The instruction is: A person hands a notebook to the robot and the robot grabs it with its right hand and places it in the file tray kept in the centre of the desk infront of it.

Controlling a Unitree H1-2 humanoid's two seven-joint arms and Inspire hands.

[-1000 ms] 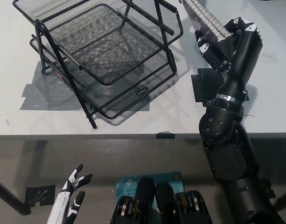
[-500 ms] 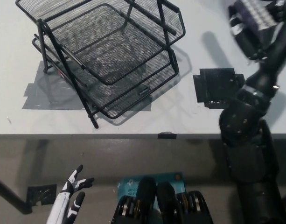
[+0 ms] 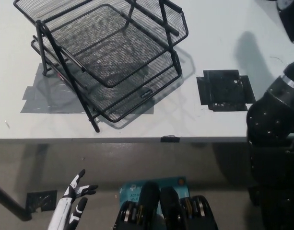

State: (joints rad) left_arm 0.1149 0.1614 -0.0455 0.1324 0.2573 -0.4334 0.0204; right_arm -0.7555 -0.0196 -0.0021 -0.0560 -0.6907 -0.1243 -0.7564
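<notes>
White desk surface (image 3: 137,127) carries the black wire-mesh stacked file tray (image 3: 108,57) over grey tape, while the black right arm (image 3: 274,120) exits upper right, hand and notebook out of frame, presumably together; approach the tray level, white left hand (image 3: 76,191) spread low.

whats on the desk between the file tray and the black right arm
In the head view, a black tape patch lies flat on the white desk between the file tray and the right arm. The rest of that stretch is bare.
</notes>
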